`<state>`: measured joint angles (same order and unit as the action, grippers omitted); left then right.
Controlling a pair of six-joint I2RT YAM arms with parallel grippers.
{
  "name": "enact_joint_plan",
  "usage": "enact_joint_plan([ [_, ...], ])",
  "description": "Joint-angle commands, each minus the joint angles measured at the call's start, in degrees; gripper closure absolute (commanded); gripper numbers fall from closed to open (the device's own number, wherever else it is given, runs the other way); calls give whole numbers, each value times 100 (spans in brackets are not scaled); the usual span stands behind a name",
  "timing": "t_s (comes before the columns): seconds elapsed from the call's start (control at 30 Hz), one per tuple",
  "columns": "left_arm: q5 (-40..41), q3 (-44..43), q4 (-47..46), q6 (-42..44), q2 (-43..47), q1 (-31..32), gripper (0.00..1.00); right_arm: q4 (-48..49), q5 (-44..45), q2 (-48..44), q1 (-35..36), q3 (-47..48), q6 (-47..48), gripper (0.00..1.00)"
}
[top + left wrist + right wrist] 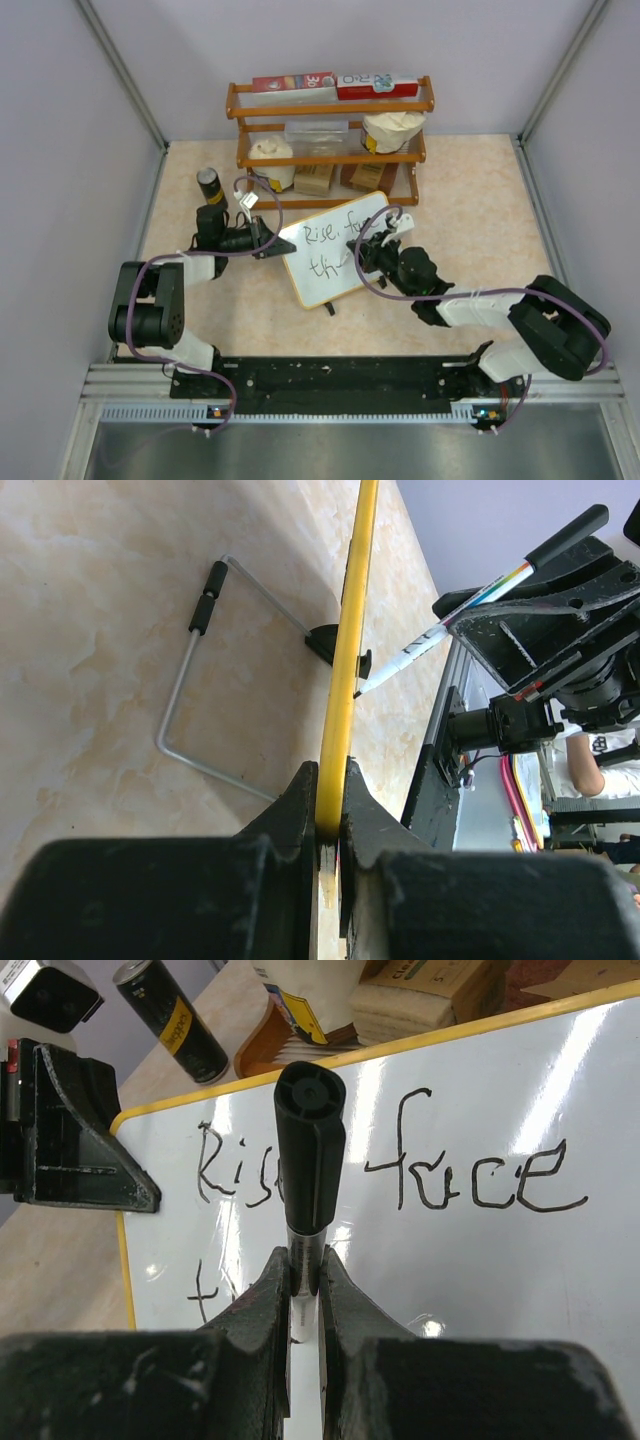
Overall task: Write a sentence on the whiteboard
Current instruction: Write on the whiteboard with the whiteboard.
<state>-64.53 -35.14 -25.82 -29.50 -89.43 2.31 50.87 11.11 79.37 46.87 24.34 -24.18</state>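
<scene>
Where the whiteboard [330, 282] stands propped near the middle of the table [470, 200], its left edge sits between the fingers of the left gripper [330, 815]. That gripper's jaws are pressed flat against both faces of the yellow frame. From the left wrist view the board appears edge-on, with its wire stand [200, 670] resting on the tabletop behind it. The right gripper [303, 1272] is on the board's writing side. Its jaws are narrowed onto the barrel of the marker [309, 1140], whose black rear end points toward the wrist camera. In the left wrist view, the marker tip appears to touch the white surface. The sentence [400, 1165] reads "Rise, face" on the upper line. The lower line shows only "th", partly hidden behind the right gripper. A wooden rack [330, 140] carrying boxes and bags stands behind the board, and a black can [210, 185] stands beside the left arm.
</scene>
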Motion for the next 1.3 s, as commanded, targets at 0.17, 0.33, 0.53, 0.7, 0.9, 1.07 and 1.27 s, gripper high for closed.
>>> enact_joint_plan([
  [0.17,1110,253,438,550,-259,-178,100,-482,453,-36,41,361,81,100],
  [0.33,1101,253,429,541,-268,-178,100,-517,383,17,41,458,63,100],
  [0.53,1083,253,420,541,-259,-178,100,-447,242,52,41,484,54,100],
  [0.7,1083,253,411,541,-277,-178,100,-333,119,26,41,458,54,100],
  [0.9,1074,253,403,533,-277,-178,100,-236,31,52,41,388,37,100],
  [1.07,1074,253,394,533,-277,-178,100,-227,-56,69,41,388,-7,100],
  [1.27,1074,262,394,533,-268,-178,100,-306,-118,78,41,379,2,100],
])
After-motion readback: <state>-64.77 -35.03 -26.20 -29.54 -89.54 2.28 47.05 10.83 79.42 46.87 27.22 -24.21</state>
